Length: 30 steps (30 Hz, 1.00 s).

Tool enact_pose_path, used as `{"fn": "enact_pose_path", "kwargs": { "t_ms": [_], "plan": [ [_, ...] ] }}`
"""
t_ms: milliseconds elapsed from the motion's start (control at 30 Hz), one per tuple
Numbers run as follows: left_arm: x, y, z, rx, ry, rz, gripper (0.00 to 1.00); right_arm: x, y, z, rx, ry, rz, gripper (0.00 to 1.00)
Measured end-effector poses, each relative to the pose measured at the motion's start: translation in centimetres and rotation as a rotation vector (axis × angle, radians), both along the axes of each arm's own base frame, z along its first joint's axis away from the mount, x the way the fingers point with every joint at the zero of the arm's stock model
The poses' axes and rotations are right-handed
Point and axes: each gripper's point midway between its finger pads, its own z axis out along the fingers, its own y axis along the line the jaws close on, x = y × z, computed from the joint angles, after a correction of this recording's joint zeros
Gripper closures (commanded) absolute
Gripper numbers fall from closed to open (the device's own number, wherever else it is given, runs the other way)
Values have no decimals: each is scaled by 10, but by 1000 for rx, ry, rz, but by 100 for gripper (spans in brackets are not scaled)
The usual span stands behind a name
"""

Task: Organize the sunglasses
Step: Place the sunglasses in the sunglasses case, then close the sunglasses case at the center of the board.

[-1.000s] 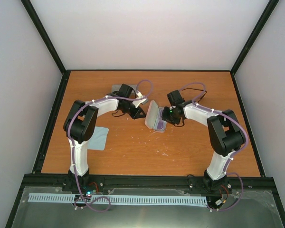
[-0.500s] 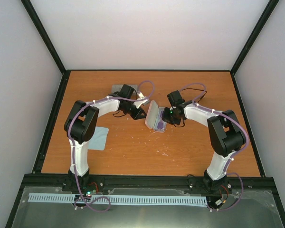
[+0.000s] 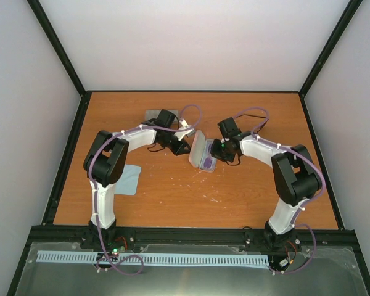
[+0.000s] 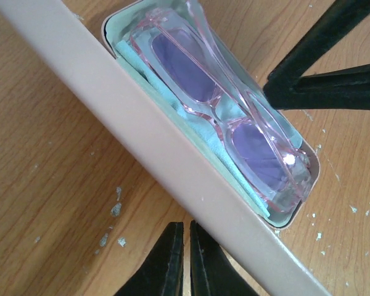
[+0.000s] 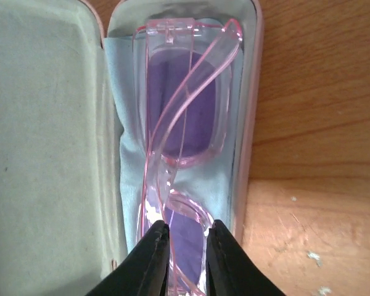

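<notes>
**Wood-grain counter, open case at centre**

Orange-brown counter (image 3: 172,191) between pale walls carries an open pink spectacle case (image 3: 201,154) midway between both arms. Sunglasses (image 5: 179,123), clear pink-framed with violet lenses and folded arms, lie inside the case's lower shell on a light-blue cloth lining (image 5: 126,160). The case's lid (image 4: 142,142) stands raised on edge beside them. Left hand (image 4: 186,259), fingers pressed together, sits just outside the lid with nothing between them. Right hand (image 5: 186,259) has its fingers slightly apart, astride the near end of the sunglasses; whether they pinch the frame cannot be told. A second blue cloth (image 3: 131,179) lies flat near the left arm, and a grey case (image 3: 153,114) lies behind it.
</notes>
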Motion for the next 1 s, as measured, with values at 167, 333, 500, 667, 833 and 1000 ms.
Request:
{"fn": "enact_pose_path", "kwargs": {
  "t_ms": [167, 333, 500, 667, 833, 1000],
  "plan": [
    [1, 0, 1, -1, -5, 1, 92, -7, -15, 21, -19, -35, -27, 80],
    [2, 0, 1, 2, -6, 2, 92, -13, -43, 34, -15, -73, -89, 97],
    [1, -1, 1, 4, -7, 0, 92, -26, -69, 7, -35, 2, -151, 97],
    [2, -2, 3, 4, -13, 0, 92, -24, -63, -16, -22, 46, -142, 97],
    [5, -6, 7, 0, -29, -2, 92, -17, -55, -26, 12, 47, -135, 97],
    [6, -8, 9, 0, -35, -6, 92, -7, -44, -28, 68, 27, -127, 97]
  ]
}}
